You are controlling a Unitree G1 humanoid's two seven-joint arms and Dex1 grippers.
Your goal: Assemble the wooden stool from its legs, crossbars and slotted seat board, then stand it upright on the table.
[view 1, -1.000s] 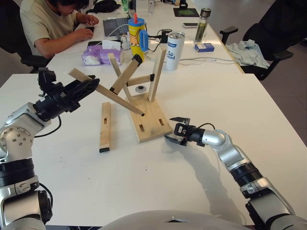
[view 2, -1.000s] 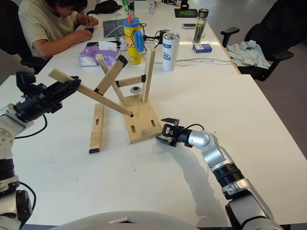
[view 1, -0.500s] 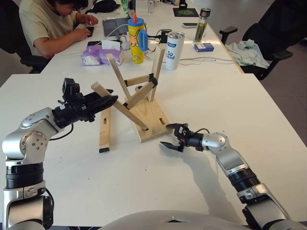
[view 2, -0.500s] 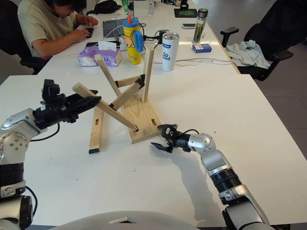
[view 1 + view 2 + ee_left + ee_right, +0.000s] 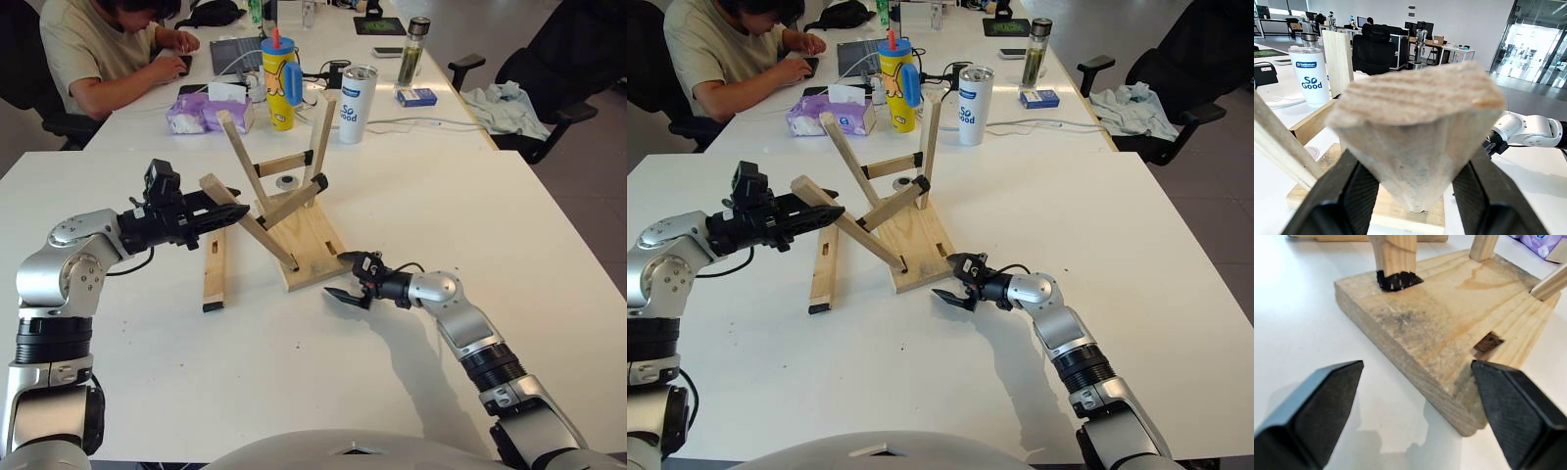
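Clamps leg (image 5: 265, 238) in left gripper (image 5: 223, 211) and holds right gripper (image 5: 345, 276) spread wide, seat board (image 5: 1449, 318) corner just ahead of it.

1. The left gripper (image 5: 227, 211) carried the leg (image 5: 257, 231) away from the left edge of the desk (image 5: 294, 372), toward the seat board (image 5: 315, 238).
2. The lower end of the leg slid along the seat board toward its near end and came to rest at the slot there.
3. The crossbar (image 5: 291, 201) on this leg dropped lower, and its black tip arrived beside the upright leg (image 5: 321, 137).
4. The right gripper (image 5: 336, 275) drew a little toward the near edge of the desk, off the corner of the seat board.
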